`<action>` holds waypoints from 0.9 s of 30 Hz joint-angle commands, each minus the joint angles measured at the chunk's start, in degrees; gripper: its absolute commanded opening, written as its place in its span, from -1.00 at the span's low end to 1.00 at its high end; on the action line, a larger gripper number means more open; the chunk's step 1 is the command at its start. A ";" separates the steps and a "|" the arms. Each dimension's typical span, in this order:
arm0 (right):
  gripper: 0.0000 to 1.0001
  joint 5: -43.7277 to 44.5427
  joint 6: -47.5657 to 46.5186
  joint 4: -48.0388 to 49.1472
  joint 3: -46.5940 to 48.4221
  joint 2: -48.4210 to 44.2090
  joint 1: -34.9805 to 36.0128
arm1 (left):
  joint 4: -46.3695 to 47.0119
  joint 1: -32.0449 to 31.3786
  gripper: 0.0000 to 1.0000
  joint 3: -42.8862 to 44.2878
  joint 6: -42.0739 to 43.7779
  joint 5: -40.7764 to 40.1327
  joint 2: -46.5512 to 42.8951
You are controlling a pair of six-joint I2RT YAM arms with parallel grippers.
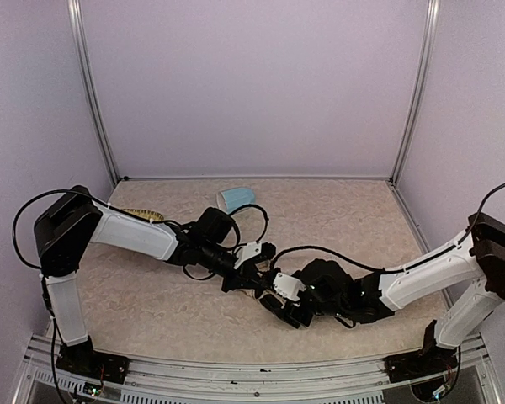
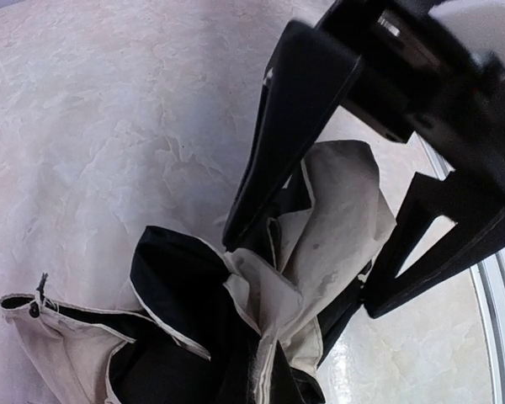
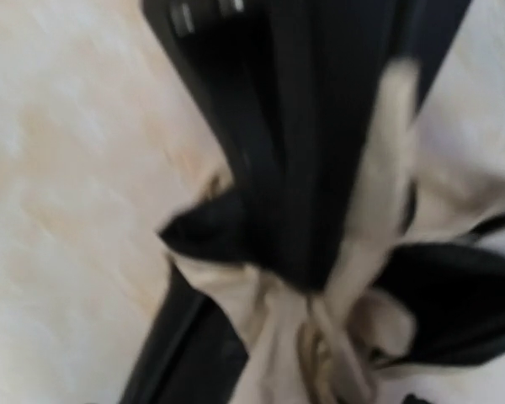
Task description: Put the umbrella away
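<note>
At the back of the table (image 1: 151, 311) the light-blue face mask lies flat and the woven tray (image 1: 143, 215) shows behind the left arm, its contents hidden. Mid-table the umbrella (image 2: 337, 210) lies crumpled, with the left gripper (image 1: 251, 271) pinching its fabric and the right gripper (image 2: 307, 273) spread astride a fold

Right end effector (image 1: 271, 299) splayed

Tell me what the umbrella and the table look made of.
The umbrella: thin woven synthetic fabric, probably, matte cream outside, black inside; it crumples in soft folds with stitched hems. The table: likely laminate, beige marbled print, slight sheen.
</note>
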 commanded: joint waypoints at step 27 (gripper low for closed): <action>-1.00 -14.21 -15.25 -12.69 4.20 8.72 1.00 | -17.66 7.84 -1.00 14.20 7.22 -15.54 -3.50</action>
